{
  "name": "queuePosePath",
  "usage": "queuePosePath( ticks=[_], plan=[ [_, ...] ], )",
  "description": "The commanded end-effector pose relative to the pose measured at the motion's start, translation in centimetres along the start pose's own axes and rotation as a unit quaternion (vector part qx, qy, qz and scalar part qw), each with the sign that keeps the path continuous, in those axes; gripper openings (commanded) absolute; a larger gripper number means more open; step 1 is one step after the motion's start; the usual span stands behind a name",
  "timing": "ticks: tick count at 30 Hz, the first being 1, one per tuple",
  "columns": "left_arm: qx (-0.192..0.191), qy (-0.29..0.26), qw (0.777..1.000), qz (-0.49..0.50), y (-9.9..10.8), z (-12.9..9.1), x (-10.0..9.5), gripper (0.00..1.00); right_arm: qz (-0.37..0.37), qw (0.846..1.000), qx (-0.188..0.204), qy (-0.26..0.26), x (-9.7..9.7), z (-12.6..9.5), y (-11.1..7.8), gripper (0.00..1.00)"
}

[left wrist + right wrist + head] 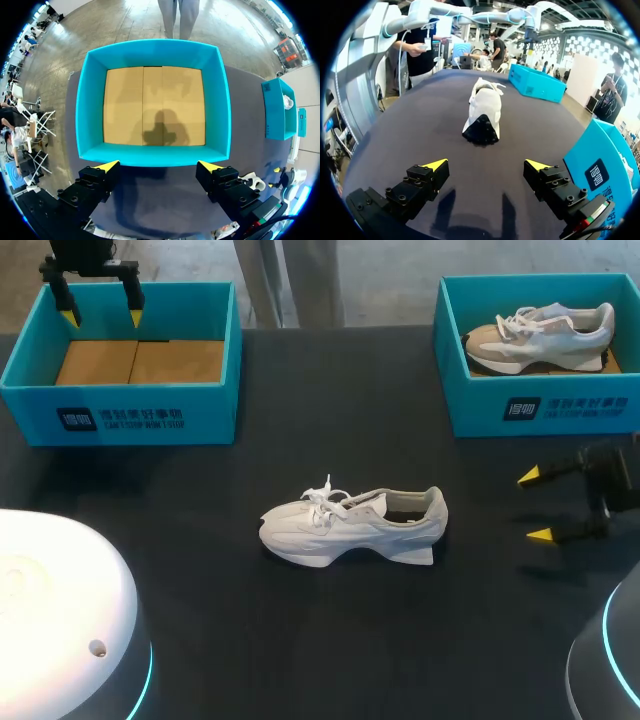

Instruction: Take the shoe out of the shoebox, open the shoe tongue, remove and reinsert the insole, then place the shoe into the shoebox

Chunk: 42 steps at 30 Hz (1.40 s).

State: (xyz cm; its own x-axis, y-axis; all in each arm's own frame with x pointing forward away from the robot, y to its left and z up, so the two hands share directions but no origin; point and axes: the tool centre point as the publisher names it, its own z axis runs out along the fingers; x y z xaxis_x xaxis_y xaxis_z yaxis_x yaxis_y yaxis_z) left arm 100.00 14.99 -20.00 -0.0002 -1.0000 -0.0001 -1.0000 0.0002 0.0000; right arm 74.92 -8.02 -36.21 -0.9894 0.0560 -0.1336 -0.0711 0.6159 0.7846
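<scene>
A white shoe [352, 527] lies on its sole in the middle of the dark table, toe to the left; ahead of my right gripper it shows heel first [483, 111]. My right gripper [540, 505] [485, 165] is open at the table's right side, a good way from the shoe's heel. My left gripper [101, 305] [155, 165] hangs open above the left teal shoebox [120, 410] [95, 100], which holds only brown cardboard. A second teal shoebox [540, 400] [597, 160] at the back right holds a beige and white shoe [540, 338].
Two rounded white robot bases with glowing blue rings stand at the front corners, left base [60, 620] and right base [615, 660]. Dark table surface [200, 640] stretches between the boxes and around the shoe.
</scene>
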Motion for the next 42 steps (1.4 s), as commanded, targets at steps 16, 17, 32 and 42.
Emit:
queuePosePath(
  ticks=[16, 17, 32, 42],
  plan=[
    [0.0, 0.0, 1.0, 0.0, 0.0, 0.0, 0.0, 1.0, -0.002, 1.0, -0.006, 0.024, -0.3, 7.4, 3.2, 1.0],
    [0.0, 0.0, 1.0, 0.0, 0.0, 0.0, 0.0, 1.0, -0.001, 1.0, -0.007, 0.025, -0.3, 7.7, 3.4, 1.0],
    [0.0, 0.0, 1.0, 0.0, 0.0, 0.0, 0.0, 1.0, 0.017, 0.999, -0.016, 0.035, -0.1, 11.4, 4.1, 1.0],
    [0.0, 0.0, 1.0, 0.0, 0.0, 0.0, 0.0, 1.0, 0.025, 0.998, -0.029, 0.043, 0.4, 13.1, 5.2, 1.0]
  ],
)
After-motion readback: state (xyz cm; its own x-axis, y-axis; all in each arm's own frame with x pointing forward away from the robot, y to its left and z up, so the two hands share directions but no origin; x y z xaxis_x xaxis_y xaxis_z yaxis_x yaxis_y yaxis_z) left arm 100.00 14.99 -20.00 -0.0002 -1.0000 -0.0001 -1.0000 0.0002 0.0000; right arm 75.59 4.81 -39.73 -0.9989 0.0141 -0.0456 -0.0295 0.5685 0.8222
